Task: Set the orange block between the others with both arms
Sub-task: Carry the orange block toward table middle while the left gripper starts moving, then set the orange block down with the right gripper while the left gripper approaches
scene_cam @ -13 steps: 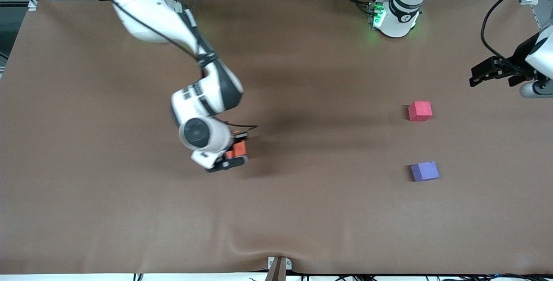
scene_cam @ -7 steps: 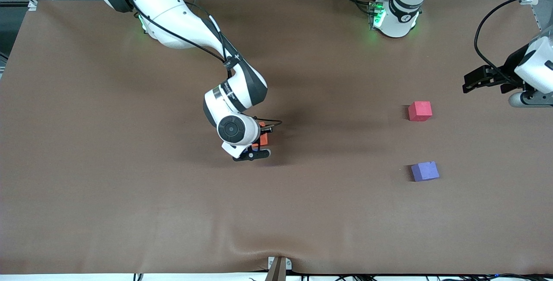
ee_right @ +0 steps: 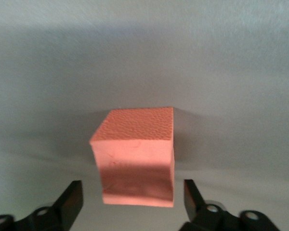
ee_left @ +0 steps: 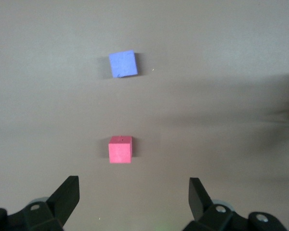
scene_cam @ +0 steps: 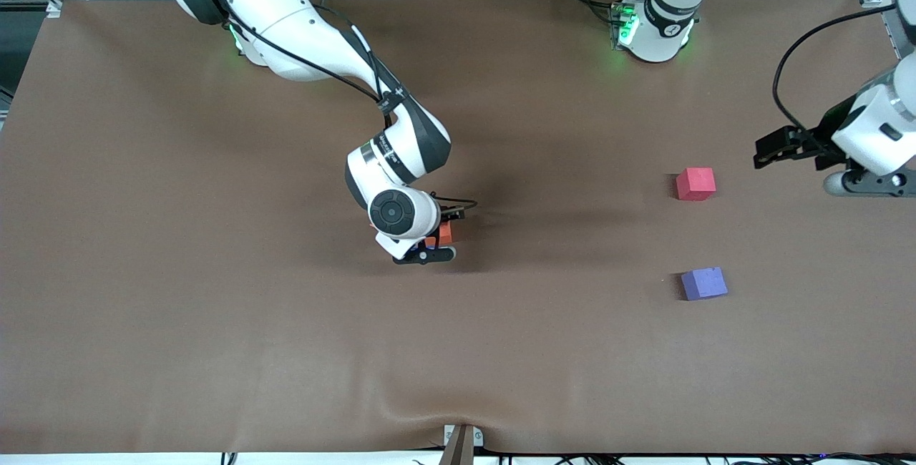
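- A wide brown table [scene_cam: 179, 293] fills the scene, with metal framing and cables along the edge where the arm bases stand.
- The right arm reaches out to mid-table; the right gripper [scene_cam: 434, 240] is low there, its fingers spread clear of the orange block [ee_right: 135, 156], which rests on the cloth between them, released.
- The left arm hangs near its own end of the table; the left gripper [scene_cam: 776, 150] is over bare cloth beside the pinkish-red block [scene_cam: 695, 184], jaws wide and empty.
- The purple-blue block [scene_cam: 704, 283] lies nearer the front camera than the pinkish-red one, well apart from it, leaving a bare gap.
- The step looks like a handover by set-down: the right gripper should lift straight up so a finger does not nudge the cube, then clear out.
- The left gripper then needs a square, centred grasp.
- Nothing blocks the path; the risk is bumping either neighbour when placing.
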Tool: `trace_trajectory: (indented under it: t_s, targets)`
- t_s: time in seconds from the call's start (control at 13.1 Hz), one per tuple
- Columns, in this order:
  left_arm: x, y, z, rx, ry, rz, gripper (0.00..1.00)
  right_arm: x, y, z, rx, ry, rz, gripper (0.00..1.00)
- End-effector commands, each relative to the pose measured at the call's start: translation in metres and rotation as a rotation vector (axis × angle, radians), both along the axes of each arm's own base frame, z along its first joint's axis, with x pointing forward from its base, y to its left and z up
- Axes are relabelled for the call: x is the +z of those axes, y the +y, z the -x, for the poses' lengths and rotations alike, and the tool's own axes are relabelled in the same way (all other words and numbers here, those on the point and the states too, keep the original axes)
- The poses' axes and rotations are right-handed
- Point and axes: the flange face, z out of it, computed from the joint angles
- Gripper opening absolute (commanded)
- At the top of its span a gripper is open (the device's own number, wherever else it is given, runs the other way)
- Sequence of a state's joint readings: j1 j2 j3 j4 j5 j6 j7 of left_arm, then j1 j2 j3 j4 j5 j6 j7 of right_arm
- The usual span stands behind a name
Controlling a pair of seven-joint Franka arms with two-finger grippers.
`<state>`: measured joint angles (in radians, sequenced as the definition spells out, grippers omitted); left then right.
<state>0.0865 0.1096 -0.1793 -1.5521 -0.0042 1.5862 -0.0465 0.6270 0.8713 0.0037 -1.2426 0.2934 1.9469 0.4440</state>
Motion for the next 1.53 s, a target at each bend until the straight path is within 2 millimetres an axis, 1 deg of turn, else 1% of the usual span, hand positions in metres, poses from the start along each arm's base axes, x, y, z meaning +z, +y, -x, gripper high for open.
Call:
trace_trajectory:
  t_s: [0.0, 0.08, 0.23, 0.31, 0.38, 0.54, 0.61, 0.69, 0.77, 0.84, 1.0, 1.15, 1.23, 1.3, 1.38, 1.46]
  targets:
    - [-0.016, -0.03, -0.011, -0.008, 0.012, 0.008, 1.0, 0.046, -0.017, -0.018, -0.041, -0.04, -0.01, 1.0]
    - [-0.02, -0.045, -0.016, -0.005, 0.005, 0.01, 1.0, 0.06, -0.031, -0.026, -0.051, -0.058, 0.004, 1.0]
    - [-0.034, -0.075, -0.025, 0.026, 0.014, 0.01, 1.0, 0.085, -0.059, -0.038, -0.043, -0.1, 0.083, 1.0]
    - [-0.043, -0.097, -0.029, 0.048, 0.011, 0.012, 1.0, 0.098, -0.068, -0.043, -0.027, -0.145, 0.124, 1.0]
    - [-0.055, -0.121, -0.032, 0.069, 0.012, 0.012, 1.0, 0.111, -0.08, -0.049, -0.023, -0.179, 0.149, 1.0]
    - [-0.086, -0.175, -0.035, 0.137, -0.001, 0.018, 1.0, 0.13, -0.116, -0.063, -0.054, -0.188, 0.148, 1.0]
    - [-0.104, -0.2, -0.036, 0.15, -0.01, 0.025, 1.0, 0.141, -0.14, -0.065, -0.033, -0.188, 0.138, 1.0]
    - [-0.123, -0.228, -0.034, 0.141, -0.017, 0.034, 1.0, 0.153, -0.168, -0.066, -0.006, -0.188, 0.125, 1.0]
    - [-0.139, -0.248, -0.035, 0.134, -0.028, 0.047, 1.0, 0.164, -0.196, -0.068, 0.004, -0.191, 0.115, 1.0]
    - [-0.154, -0.271, -0.032, 0.125, -0.036, 0.057, 1.0, 0.173, -0.224, -0.067, 0.007, -0.189, 0.108, 1.0]
    - [-0.175, -0.322, -0.022, 0.14, -0.054, 0.08, 1.0, 0.205, -0.281, -0.058, -0.023, -0.203, 0.092, 1.0]
    - [-0.2, -0.377, -0.014, 0.143, -0.069, 0.11, 1.0, 0.243, -0.345, -0.042, -0.048, -0.222, 0.073, 1.0]
    - [-0.211, -0.403, -0.011, 0.19, -0.087, 0.132, 1.0, 0.264, -0.375, -0.033, -0.05, -0.218, 0.066, 1.0]
    - [-0.222, -0.42, -0.009, 0.23, -0.102, 0.156, 1.0, 0.287, -0.401, -0.023, -0.053, -0.219, 0.06, 1.0]
    - [-0.231, -0.432, -0.006, 0.229, -0.121, 0.18, 1.0, 0.308, -0.43, -0.013, -0.05, -0.225, 0.052, 1.0]
    - [-0.243, -0.439, -0.006, 0.232, -0.134, 0.201, 1.0, 0.326, -0.447, -0.002, -0.038, -0.223, 0.048, 1.0]
